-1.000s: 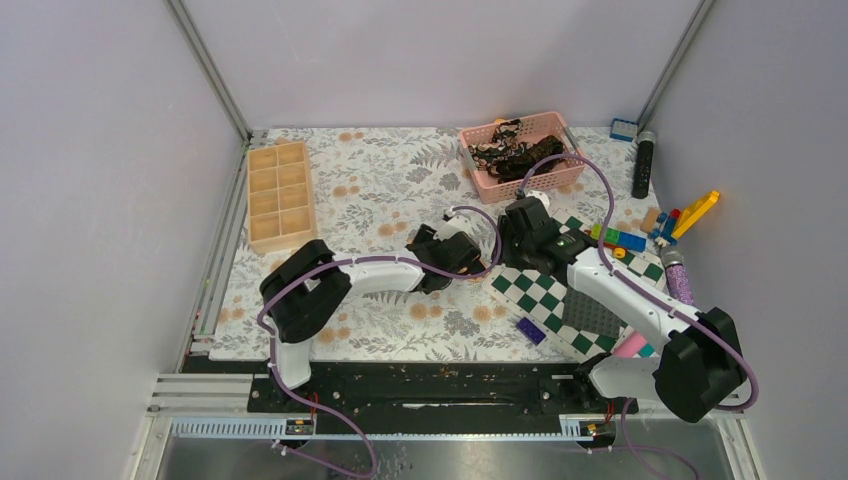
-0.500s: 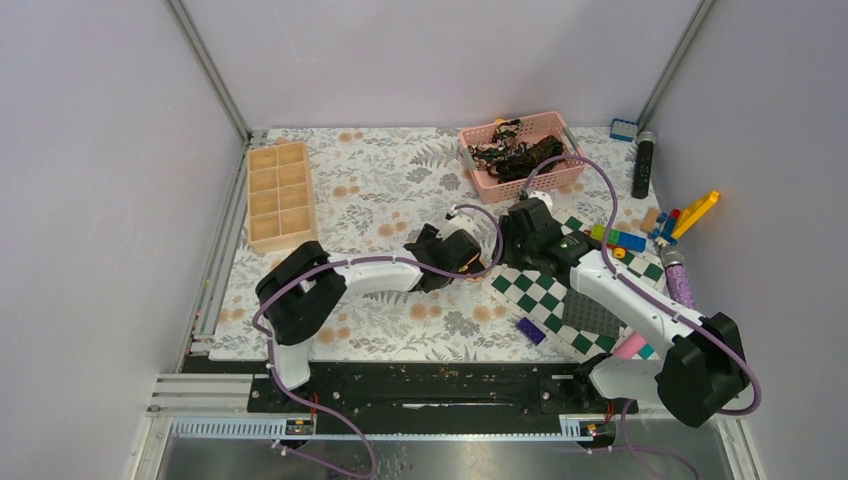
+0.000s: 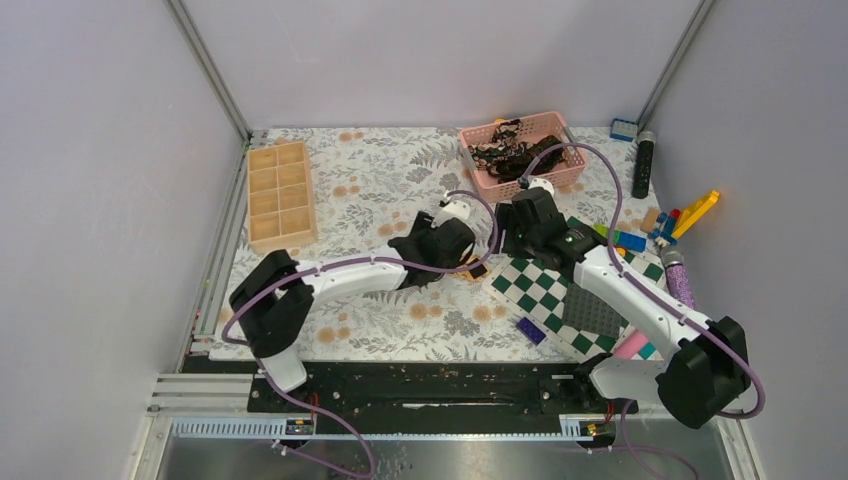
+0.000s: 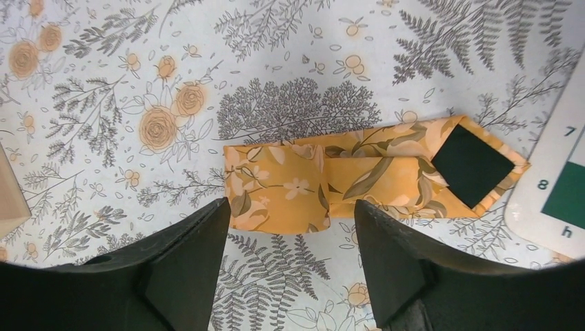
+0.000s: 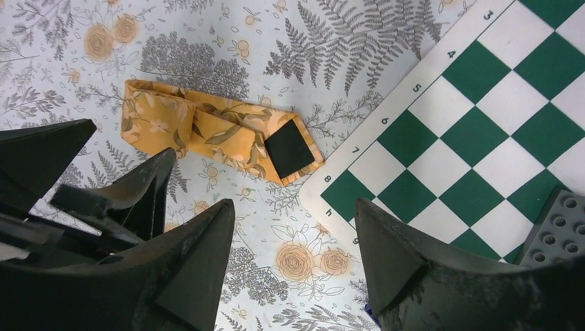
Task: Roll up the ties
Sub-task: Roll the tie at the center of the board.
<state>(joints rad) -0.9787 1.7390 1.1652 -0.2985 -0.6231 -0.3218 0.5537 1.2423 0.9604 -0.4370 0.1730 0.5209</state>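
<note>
A golden-tan tie with a leaf-and-flower print lies flat on the floral cloth. It is folded over itself, with a black patch at its pointed end. My left gripper hangs open just short of its folded left end, nothing between the fingers. My right gripper is open too, over bare cloth, with the same tie beyond its tips to the upper left. In the top view the left wrist nearly covers the tie. Dark ties lie heaped in the pink basket.
The green-and-white checkered board lies right of the tie, its corner almost touching the tie's point. A grey baseplate rests on the board, with loose toy bricks nearby. A wooden compartment tray stands at the left and a black cylinder at the far right.
Both wrists have shifted a little toward the far side of the table. The left arm's elbow has swung left. The tie stays on the cloth.
</note>
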